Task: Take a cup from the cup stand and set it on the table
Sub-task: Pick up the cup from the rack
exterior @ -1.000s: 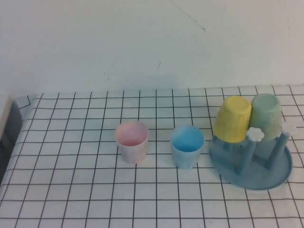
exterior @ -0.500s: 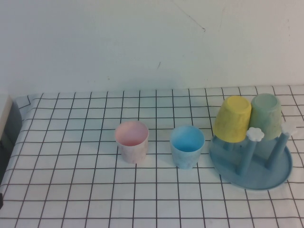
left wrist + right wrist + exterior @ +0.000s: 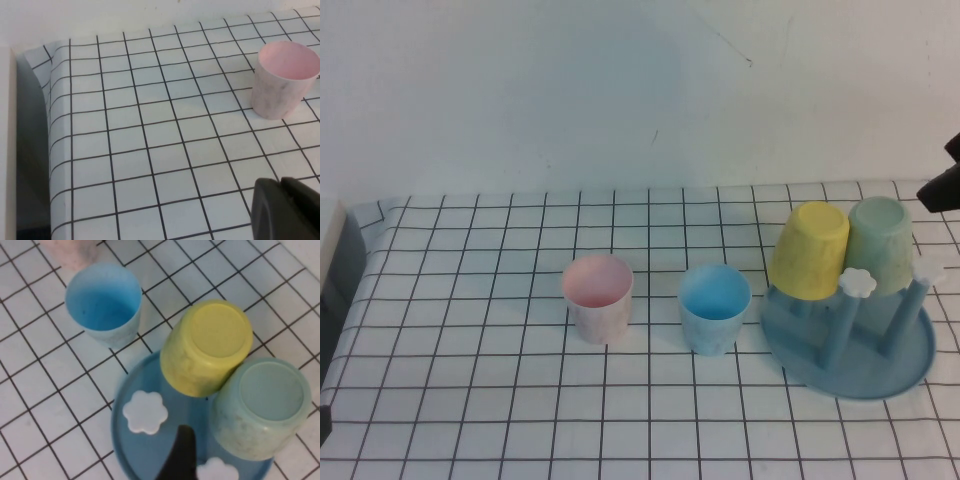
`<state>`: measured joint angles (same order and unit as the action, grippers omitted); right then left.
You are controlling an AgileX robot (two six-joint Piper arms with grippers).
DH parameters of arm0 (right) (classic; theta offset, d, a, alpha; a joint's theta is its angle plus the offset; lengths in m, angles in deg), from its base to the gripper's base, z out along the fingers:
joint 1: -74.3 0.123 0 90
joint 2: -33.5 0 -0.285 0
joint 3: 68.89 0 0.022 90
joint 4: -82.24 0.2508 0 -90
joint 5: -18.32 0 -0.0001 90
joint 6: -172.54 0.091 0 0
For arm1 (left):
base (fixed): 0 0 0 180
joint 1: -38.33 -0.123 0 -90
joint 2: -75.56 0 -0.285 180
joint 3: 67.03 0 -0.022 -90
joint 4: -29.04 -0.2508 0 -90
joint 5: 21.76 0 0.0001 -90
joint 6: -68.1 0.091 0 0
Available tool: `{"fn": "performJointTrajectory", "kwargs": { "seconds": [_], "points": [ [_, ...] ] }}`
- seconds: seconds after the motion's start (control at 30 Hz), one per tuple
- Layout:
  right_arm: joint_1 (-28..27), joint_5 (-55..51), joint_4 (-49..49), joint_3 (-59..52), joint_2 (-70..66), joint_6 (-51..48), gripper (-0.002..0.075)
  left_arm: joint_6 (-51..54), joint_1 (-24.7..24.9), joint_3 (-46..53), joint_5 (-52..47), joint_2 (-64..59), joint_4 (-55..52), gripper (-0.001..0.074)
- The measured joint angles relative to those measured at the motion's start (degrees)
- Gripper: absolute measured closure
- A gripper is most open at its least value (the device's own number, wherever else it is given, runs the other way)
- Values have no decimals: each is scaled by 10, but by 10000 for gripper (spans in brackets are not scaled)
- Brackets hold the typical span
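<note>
**Right arm arriving over the stand; cup not yet touched**

The cup [image 3: 881, 243] sits upside down on a peg at about 1 o'clock of the stand [image 3: 855, 380], touching the yellow cup [image 3: 809, 250] at its 9 o'clock. Nothing grips it.

The right end effector [image 3: 942, 187] shows only as a dark tip at the high view's right edge, at the cup's 2 o'clock and above it. In the right wrist view a single dark finger [image 3: 178, 456] hangs over the stand, so how far the end effector is open I cannot tell; it holds nothing. The left end effector [image 3: 286, 210] is well above the tabletop [image 3: 470, 400], well apart from the stand, near the pink cup [image 3: 597, 298]; it is shut, and it holds nothing.

The step looks like the approach. Next, probably: bring the right end effector down around the cup's wall without nudging the yellow one, lift straight off the peg, turn it upright and set it on a bare part of the tabletop.

Count: four cups, two on the stand and two upright on the tabletop, pink and blue [image 3: 714, 308]; one stand; two bare pegs with white knobs visible
</note>
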<state>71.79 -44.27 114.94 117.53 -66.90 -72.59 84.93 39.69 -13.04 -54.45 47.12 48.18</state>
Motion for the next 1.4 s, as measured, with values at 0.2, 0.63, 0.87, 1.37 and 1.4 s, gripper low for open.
{"fn": "performJointTrajectory", "kwargs": {
  "seconds": [0.2,0.63,0.87,1.37,1.4],
  "points": [
    [5,-27,2,73,-76,-28,43,0,0,0,0,0,6,738],
    [48,-14,-31,115,-180,-80,34,1,0,26,32,0,25,738],
    [48,-6,-44,115,-210,-83,34,1,0,30,44,0,25,738],
    [48,-46,-61,171,-219,-81,172,1,0,33,46,-1,25,738],
    [48,-49,-62,178,-219,-79,172,1,0,33,46,-1,26,738]
  ]
}}
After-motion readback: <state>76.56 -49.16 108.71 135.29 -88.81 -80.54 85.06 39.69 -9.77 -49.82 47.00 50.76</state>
